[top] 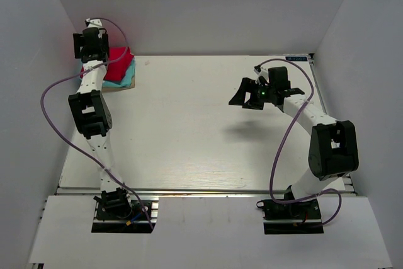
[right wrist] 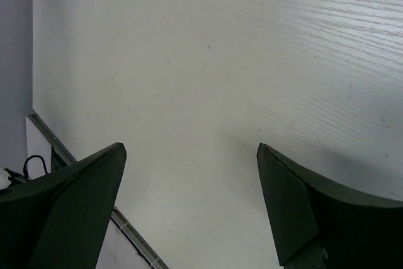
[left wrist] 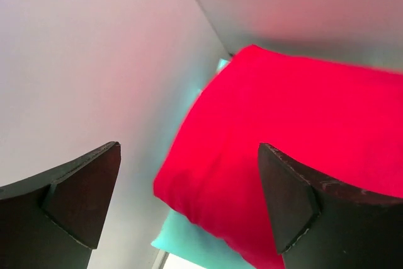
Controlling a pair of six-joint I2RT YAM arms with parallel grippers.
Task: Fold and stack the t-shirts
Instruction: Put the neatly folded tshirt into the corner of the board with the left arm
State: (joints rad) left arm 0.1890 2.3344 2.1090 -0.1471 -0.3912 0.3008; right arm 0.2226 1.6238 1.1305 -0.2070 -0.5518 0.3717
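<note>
Shows red t-shirt (left wrist: 302, 149) lying on teal t-shirt (left wrist: 179, 240) at far left corner of table (top: 208, 124). Puts left gripper (left wrist: 189, 148), spread and empty, above left part of this stack; leaves right gripper (right wrist: 191, 146), spread too, well apart at right.

Upper t-shirt (top: 118, 65) lies on lower t-shirt (top: 128, 81) at the table's (top: 201, 130) far-left corner, seemingly under the left tool (left wrist: 189, 150).

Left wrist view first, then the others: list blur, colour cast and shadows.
Left wrist: the red t-shirt is out of focus and casts pink on the wall; the teal t-shirt under it is blurred too. Right wrist: table grain sharp, soft shadow at lower right. Top external: even light, faint shadow under the right arm.
</note>
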